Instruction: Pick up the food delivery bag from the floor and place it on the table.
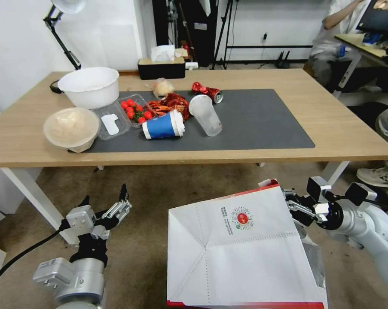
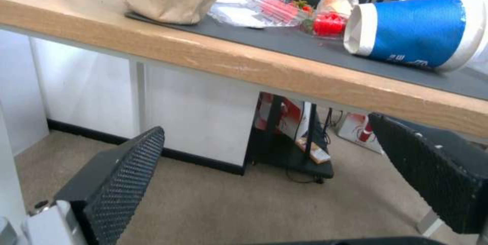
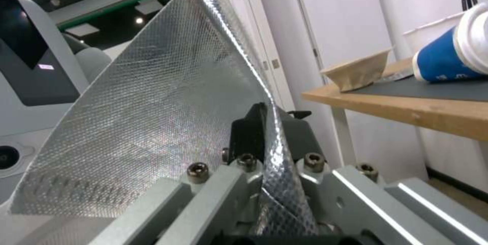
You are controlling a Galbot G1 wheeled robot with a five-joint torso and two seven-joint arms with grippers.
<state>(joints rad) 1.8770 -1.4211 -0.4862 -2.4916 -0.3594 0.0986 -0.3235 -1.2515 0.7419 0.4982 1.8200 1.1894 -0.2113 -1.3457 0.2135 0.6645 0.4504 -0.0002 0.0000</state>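
Your right gripper [image 3: 272,153] is clamped on one foil-lined wall of the food delivery bag [image 1: 241,249], which hangs tilted in front of you, apparently clear of the floor [image 1: 151,193], though its bottom is hidden. That thin edge pinch could slip or tear if the load swings. The table [image 1: 331,128] edge is near, so the bag may catch it or bump the blue cup [image 1: 163,126]. Your left gripper [image 1: 103,205] waits spread wide below the tabletop.
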